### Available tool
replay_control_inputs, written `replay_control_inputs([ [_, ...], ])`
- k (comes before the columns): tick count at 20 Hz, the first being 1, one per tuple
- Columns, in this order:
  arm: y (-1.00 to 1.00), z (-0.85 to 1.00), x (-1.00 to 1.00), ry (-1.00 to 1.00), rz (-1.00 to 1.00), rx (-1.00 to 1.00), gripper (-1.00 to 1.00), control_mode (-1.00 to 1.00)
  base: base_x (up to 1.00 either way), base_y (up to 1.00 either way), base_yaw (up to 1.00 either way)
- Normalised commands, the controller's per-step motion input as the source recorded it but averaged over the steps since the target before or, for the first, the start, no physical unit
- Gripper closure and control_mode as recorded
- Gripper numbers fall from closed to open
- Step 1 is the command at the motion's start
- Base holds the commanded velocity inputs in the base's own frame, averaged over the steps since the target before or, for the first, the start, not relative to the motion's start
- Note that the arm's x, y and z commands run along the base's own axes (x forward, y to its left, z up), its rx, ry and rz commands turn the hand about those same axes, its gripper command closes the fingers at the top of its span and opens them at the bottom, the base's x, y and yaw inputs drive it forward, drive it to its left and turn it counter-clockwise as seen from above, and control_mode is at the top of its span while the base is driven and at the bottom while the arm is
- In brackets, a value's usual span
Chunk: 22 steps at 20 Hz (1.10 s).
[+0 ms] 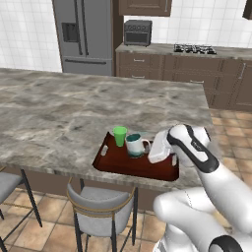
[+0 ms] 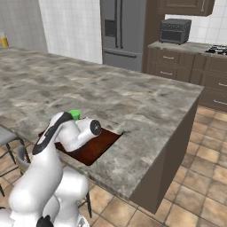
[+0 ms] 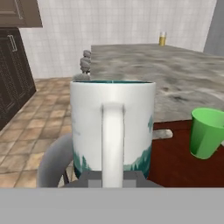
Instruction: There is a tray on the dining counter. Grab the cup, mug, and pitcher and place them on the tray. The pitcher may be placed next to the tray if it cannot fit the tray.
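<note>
The dark red-brown tray (image 1: 147,170) lies at the near edge of the dining counter (image 1: 74,108). On its left part stands the green cup (image 1: 119,136), upright. Right beside it is the teal-and-white mug (image 1: 134,145), upright, its white handle turned toward my hand. My gripper (image 1: 150,146) reaches in from the right and is shut on that handle; whether the mug's base touches the tray I cannot tell. The hand view has the mug (image 3: 113,127) close up, the cup (image 3: 206,131) to its right and the tray (image 3: 175,159) below. The yellow pitcher (image 3: 162,38) stands far off on the counter's other end.
A grey padded chair (image 1: 101,209) stands under the counter's near edge just below the tray, and another seat (image 1: 6,183) is at the left. The fridge (image 1: 83,34) and wall counters with a toaster oven (image 1: 137,32) lie beyond the island.
</note>
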Motion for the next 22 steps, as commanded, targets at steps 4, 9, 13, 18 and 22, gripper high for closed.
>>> replay_control_inputs([
  [4, 0.24, -0.64, 0.09, -0.10, 0.00, 0.00, 1.00, -1.00, 0.00, 0.00, 0.00],
  [9, 0.21, -0.64, 0.08, -0.12, 0.00, 0.00, 1.00, -1.00, 0.00, 0.00, 0.00],
  [13, 0.10, -0.41, 0.10, -0.12, -0.02, 0.00, 1.00, -1.00, 0.00, 0.00, 0.00],
  [18, 0.15, -0.42, 0.19, -0.04, -0.04, 0.00, 1.00, -1.00, 0.00, 0.00, 0.00],
  [22, 0.15, -0.22, 0.26, 0.00, -0.05, 0.00, 1.00, -1.00, 0.00, 0.00, 0.00],
])
